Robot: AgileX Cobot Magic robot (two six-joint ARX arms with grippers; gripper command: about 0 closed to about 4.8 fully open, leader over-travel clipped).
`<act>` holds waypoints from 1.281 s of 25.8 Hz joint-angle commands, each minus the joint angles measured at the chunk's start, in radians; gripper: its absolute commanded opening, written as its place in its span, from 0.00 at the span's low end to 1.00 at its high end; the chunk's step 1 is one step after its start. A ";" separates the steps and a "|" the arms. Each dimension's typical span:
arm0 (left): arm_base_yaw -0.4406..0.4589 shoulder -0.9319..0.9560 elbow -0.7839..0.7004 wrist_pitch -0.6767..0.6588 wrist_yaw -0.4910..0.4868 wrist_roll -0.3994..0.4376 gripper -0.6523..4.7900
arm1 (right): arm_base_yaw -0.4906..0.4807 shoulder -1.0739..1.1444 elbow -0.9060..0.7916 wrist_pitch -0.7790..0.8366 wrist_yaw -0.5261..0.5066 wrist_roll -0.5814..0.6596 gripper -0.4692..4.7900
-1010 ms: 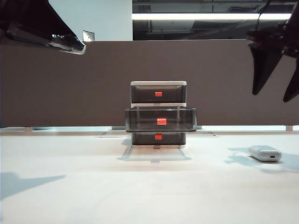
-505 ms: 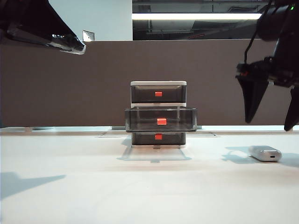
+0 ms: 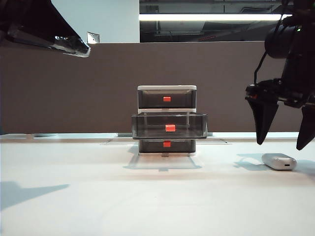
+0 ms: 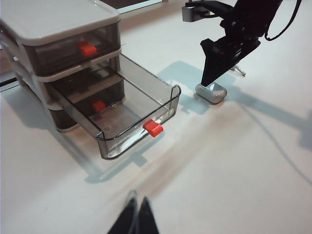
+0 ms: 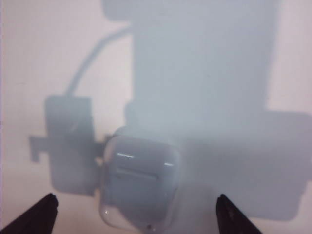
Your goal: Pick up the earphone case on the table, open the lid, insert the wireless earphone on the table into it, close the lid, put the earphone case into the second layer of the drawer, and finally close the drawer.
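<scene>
White table (image 3: 98, 196), brown wall behind. Earphone case (image 3: 279, 161) lower right. Right claw (image 3: 284, 143) spread wide just above it: drop straight, pinch middle gently. Left claw (image 4: 136, 214) pressed together, upper left. Second layer of the drawer (image 3: 170, 126) pulled out, centre.

Earphone case (image 3: 279, 161): small, glossy, white, rounded-oblong; laid flat on the table (image 3: 98, 196), well apart from the drawer (image 3: 167, 121) and to its right in the exterior view; a tiny dark port is seen at one end. Lid (image 5: 141, 158): white, rounded, shut on the body.

Drawer: three-tier cabinet with white frame and smoky translucent trays, each fitted with a red-orange tab; stood upright on the table. Second layer of the drawer (image 4: 139, 114): pulled well out from the frame, nothing seen inside; top and bottom layers pushed in.
</scene>
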 commanded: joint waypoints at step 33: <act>-0.001 -0.001 0.004 0.020 0.003 0.008 0.11 | 0.031 0.048 0.003 0.052 0.024 0.062 0.93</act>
